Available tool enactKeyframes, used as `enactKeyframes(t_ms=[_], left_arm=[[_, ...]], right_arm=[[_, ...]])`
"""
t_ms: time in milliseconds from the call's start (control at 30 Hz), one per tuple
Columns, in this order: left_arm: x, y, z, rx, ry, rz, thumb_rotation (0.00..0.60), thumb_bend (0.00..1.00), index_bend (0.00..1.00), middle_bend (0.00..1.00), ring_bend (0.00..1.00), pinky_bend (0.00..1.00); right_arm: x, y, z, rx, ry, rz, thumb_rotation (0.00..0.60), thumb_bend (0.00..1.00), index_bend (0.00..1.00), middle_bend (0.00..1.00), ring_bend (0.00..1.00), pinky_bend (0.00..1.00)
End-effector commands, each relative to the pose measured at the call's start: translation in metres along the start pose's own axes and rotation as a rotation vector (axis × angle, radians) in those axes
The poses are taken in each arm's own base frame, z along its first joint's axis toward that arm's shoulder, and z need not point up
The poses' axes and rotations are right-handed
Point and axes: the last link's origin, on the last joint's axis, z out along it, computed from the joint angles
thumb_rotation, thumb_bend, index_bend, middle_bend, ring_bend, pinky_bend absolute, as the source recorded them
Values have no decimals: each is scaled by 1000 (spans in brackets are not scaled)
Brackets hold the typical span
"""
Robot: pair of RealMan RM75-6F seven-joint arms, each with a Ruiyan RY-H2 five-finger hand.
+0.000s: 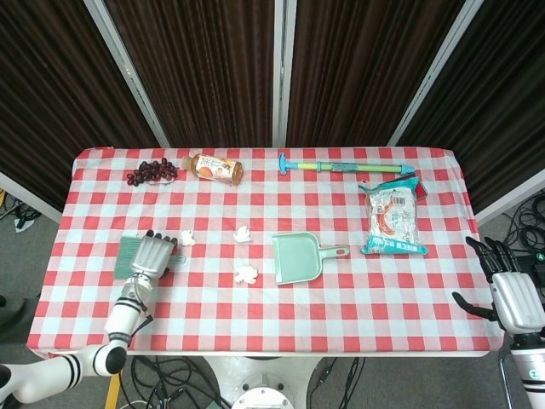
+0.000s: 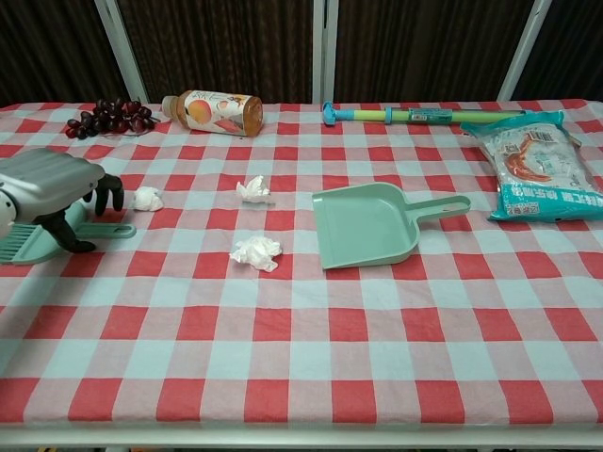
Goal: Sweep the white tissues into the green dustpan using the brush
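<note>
The green brush (image 1: 128, 254) (image 2: 26, 245) lies at the table's left, its handle pointing right. My left hand (image 1: 152, 256) (image 2: 52, 186) hovers over the brush's body and handle, fingers curved and apart, thumb low beside the handle; no grip shows. Three white tissues lie between brush and dustpan: one near the hand (image 1: 186, 239) (image 2: 146, 198), one further back (image 1: 243, 233) (image 2: 252, 189), one nearer the front (image 1: 247, 274) (image 2: 256, 251). The green dustpan (image 1: 296, 257) (image 2: 367, 224) sits mid-table, handle to the right. My right hand (image 1: 511, 296) stays off the table's right edge, fingers spread, holding nothing.
Along the back edge lie dark grapes (image 1: 152, 171) (image 2: 108, 117), an orange drink bottle (image 1: 215, 167) (image 2: 212, 110) on its side and a long green-and-yellow toy pump (image 1: 341, 165) (image 2: 415, 114). A snack bag (image 1: 392, 217) (image 2: 539, 165) lies to the right of the dustpan.
</note>
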Motion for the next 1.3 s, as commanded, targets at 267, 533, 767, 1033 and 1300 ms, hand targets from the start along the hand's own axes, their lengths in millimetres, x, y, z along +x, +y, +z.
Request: enactKeyframes(t_ms=[267,533,767,1033,1300], left_arm=[[0,2,0,-2,-18,45,600,258,399,463,363,266],[0,2,5,-6,-44,63,600,287,407,464,364,266],[-1,0,7,-9,-38,70,600,350,475,520,388,267],[12,-13,-4,-43,7,28,600,418,492,536,391,267],[43,-34,-25,-128,121,-181,600,426,494,537,390,265]], right_arm=[[-2,0,0,-5,-5,1,600,122,49,129,0,0],[-2,2,-2,-14,-4,0,600,122,49,129,0,0],[-4,2,-1,-16,-12,0,600,123,49,129,0,0],[-8,-12,15,30,-75,-90,600,124,51,132,0,0],[-30,-58,66,148,-173,-237,600,229,135,207,0,0]])
